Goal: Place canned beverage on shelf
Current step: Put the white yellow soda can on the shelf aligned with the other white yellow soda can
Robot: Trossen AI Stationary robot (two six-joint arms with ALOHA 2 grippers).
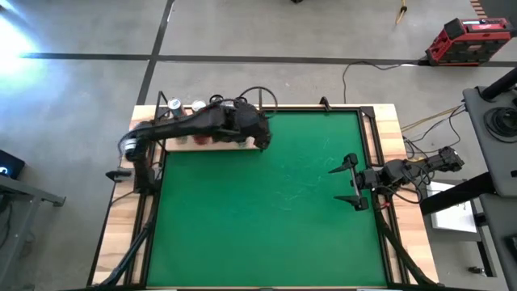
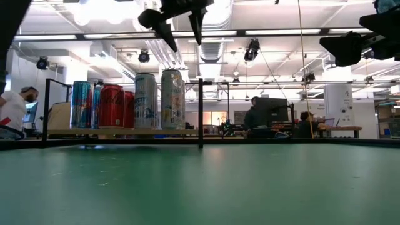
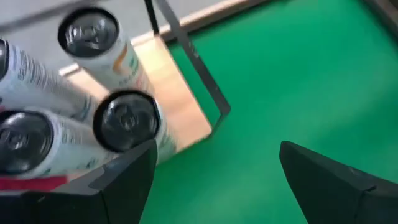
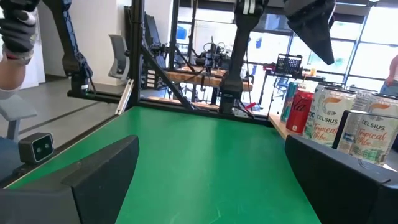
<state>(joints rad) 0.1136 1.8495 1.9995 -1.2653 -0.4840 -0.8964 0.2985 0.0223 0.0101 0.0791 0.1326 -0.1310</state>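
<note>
The shelf [image 2: 119,131], a light-wood board with thin black rods, sits at the far left of the green mat [image 1: 266,202]. Several cans stand upright on it: a blue one [image 2: 81,104], a red one [image 2: 112,106], a white one [image 2: 145,100] and a pale one [image 2: 172,99]. My left gripper [image 1: 262,137] hovers open and empty above the shelf's right end, over the pale can; it also shows in the low view [image 2: 182,31] and in its wrist view [image 3: 214,155]. My right gripper [image 1: 346,182] waits open and empty above the mat's right side.
The shelf's black upright rod [image 2: 200,112] stands just right of the cans. The table's wooden border and black frame [image 1: 376,145] ring the mat. Cables lie beyond the far edge [image 1: 258,97]. People sit in the room behind the table [image 2: 12,109].
</note>
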